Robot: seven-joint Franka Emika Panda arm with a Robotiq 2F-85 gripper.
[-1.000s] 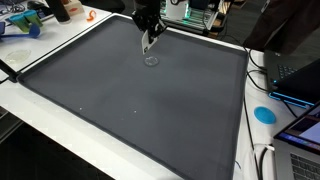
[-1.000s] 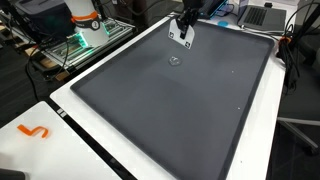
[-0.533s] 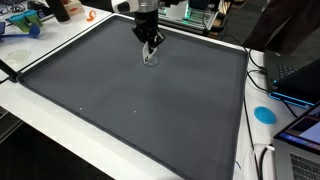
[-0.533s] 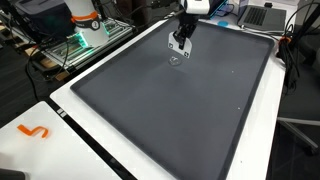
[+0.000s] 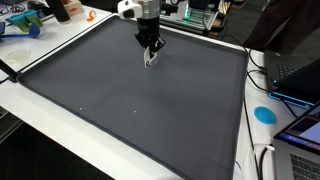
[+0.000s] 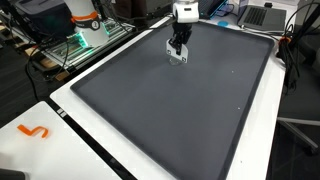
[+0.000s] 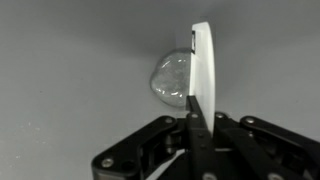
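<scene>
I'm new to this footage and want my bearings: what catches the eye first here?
The big dark grey mat dominates both exterior views, covering most of the white table. At its far end the gripper hangs low, pinching a thin white piece edge-on. The wrist view shows it right beside a small clear rounded object on the mat.

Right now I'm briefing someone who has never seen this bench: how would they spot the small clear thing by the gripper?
Find the big dark grey mat on the white table, then the gripper near its far edge, clamping a thin white piece. Beside that piece a small rounded blob lies on the mat: it alone is see-through and glossy.
</scene>
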